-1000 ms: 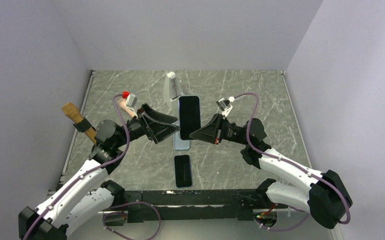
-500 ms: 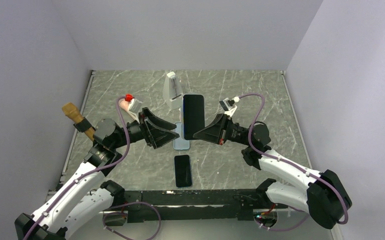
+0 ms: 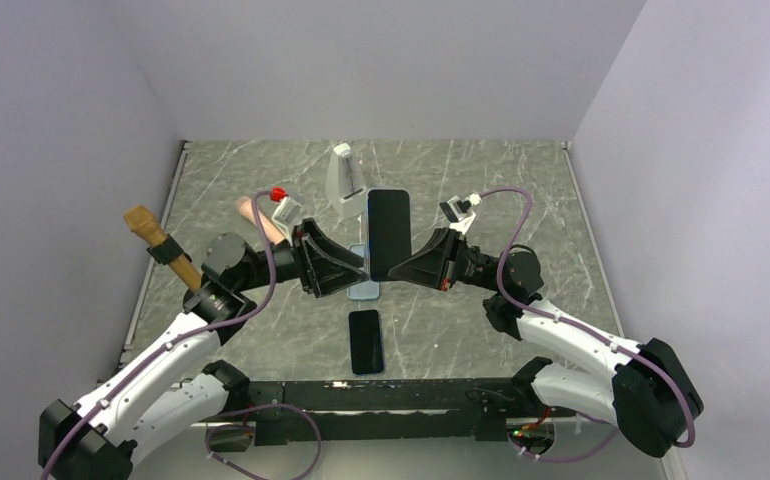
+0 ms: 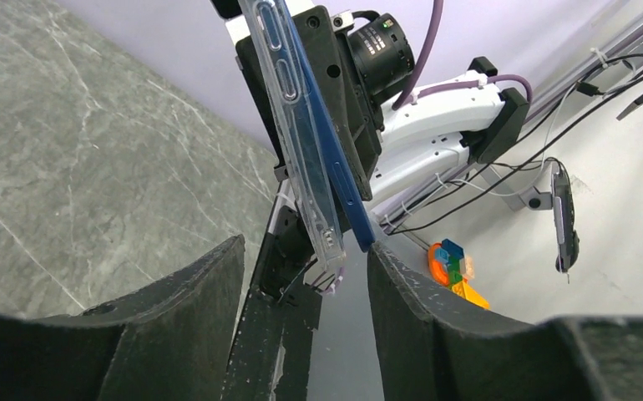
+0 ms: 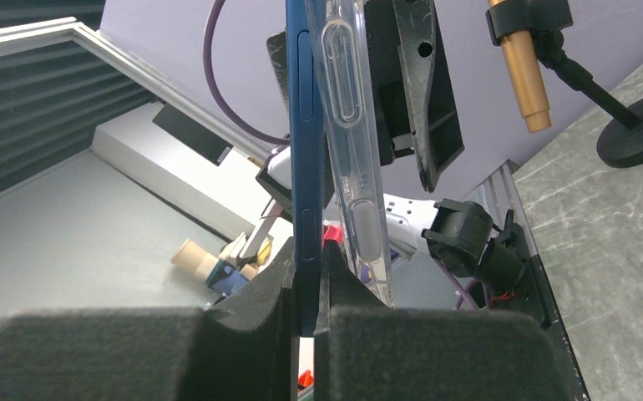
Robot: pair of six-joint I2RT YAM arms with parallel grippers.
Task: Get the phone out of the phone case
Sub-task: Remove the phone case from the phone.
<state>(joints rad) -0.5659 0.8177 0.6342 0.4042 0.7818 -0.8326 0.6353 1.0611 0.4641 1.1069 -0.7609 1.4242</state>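
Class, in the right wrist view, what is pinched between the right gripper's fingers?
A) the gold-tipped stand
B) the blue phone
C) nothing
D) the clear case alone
B: the right gripper pinches the lower edge of the blue phone, while the clear case stands beside it, outside the fingers.

Blue phone [image 5: 306,167], clear case [image 5: 349,125]

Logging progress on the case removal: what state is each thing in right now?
blue phone: held aloft, partly out of its case.
clear case: peeled away at one end.
right end effector: shut on blue phone.
left end effector: open, straddling case.
black phone: lying flat, screen dark.
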